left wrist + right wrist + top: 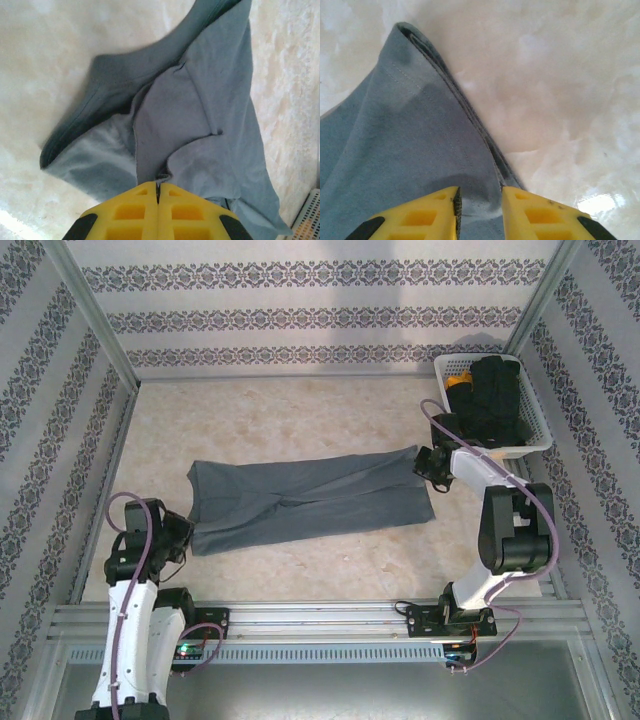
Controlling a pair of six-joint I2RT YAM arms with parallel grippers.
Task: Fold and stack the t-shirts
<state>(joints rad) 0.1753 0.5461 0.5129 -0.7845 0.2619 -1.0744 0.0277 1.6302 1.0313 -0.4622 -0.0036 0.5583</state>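
We pinch the tee [310, 500] by its left end, our left gripper [157, 192] pressed together on the cloth, likely to hold it stretched along the worktop [300, 410] for folding. Our right gripper [479, 200] stands spread over the tee's right edge, clamping nothing.

A robot lab cell dressed like a home: a pale marble-look tabletop [330, 560] walled by floral-striped wallpaper panels [320, 310] on bare aluminium posts [98, 320], with white-and-black robot arms [135, 640] bolted to a slotted aluminium rail [320, 620] along the tabletop's near edge.
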